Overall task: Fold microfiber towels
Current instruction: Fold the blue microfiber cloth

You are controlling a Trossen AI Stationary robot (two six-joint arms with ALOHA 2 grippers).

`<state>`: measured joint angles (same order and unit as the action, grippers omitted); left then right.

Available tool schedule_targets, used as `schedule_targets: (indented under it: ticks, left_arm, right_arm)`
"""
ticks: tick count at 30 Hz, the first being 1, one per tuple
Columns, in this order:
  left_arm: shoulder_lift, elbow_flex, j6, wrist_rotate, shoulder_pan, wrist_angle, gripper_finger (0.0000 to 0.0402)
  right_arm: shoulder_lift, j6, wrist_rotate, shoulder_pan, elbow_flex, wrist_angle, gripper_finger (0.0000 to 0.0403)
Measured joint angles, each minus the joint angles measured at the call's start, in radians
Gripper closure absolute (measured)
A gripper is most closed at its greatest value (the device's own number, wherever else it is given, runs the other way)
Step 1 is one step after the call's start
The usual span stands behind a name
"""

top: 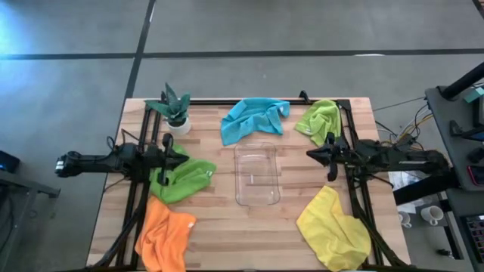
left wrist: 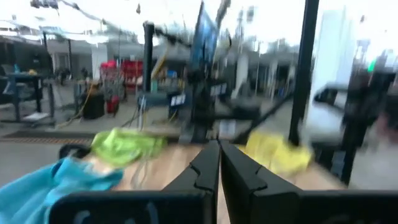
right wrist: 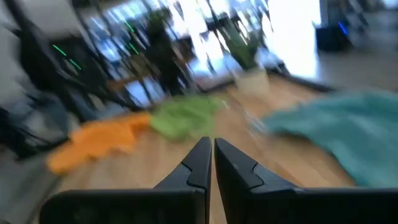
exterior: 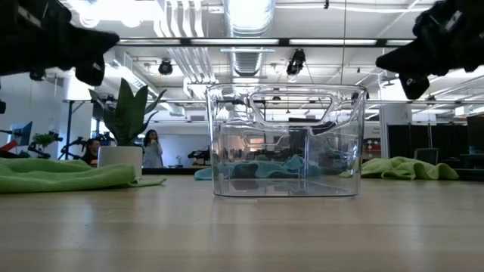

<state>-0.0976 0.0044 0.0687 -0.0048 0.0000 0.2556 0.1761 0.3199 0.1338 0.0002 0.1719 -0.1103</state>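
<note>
The pale planked wooden table (top: 227,227) is finished smooth and matt. The clear rectangular plastic bin (top: 257,175) is seen as glossy, the crumpled blue microfiber towel (top: 253,119) as soft cloth.

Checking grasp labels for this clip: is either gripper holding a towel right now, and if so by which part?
Nothing is held. The left gripper and right gripper are both shut on nothing, raised above the table; the towels lie loose on it.
</note>
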Motion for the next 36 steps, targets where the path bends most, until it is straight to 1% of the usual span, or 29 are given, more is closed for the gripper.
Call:
schedule_targets:
  ticks: [5,9,11,14,19,21,24,28,33,36]
  left_arm:
    - [0.000,0.000,0.028,0.000,0.000,0.114,0.0402]
    - [-0.003,0.000,0.029,0.000,0.000,0.130,0.0402]
    - [-0.009,0.000,0.029,0.000,0.000,0.123,0.0402]
    - [-0.024,0.000,0.029,0.000,0.000,0.125,0.0402]
    - [-0.049,0.000,0.029,-0.001,0.000,0.128,0.0402]
    - [-0.055,0.000,0.029,-0.005,0.000,0.128,0.0402]
    - [-0.063,0.000,0.029,-0.005,0.000,0.128,0.0402]
    - [-0.060,0.000,0.004,-0.010,0.000,0.128,0.0401]
    - [-0.053,0.000,-0.023,-0.039,-0.001,0.128,0.0386]
    - [-0.057,0.000,-0.023,-0.040,-0.001,0.123,0.0378]
  right_arm:
    - [0.280,-0.057,0.082,0.002,0.251,-0.200,0.0385]
    - [0.535,-0.134,0.081,0.010,0.452,-0.263,0.0385]
    - [0.658,-0.179,0.074,0.033,0.544,-0.265,0.0385]
    - [0.828,-0.238,0.072,0.094,0.677,-0.274,0.0385]
    - [1.072,-0.285,0.084,0.236,0.891,-0.337,0.0385]
    - [1.162,-0.283,0.120,0.294,0.992,-0.405,0.0385]
    - [1.300,-0.252,0.184,0.363,1.163,-0.568,0.0379]
    - [1.488,-0.169,0.209,0.415,1.431,-0.799,0.0338]
    - [1.715,-0.112,0.206,0.440,1.753,-1.086,0.0262]
    - [1.830,-0.092,0.199,0.439,1.900,-1.247,0.0220]
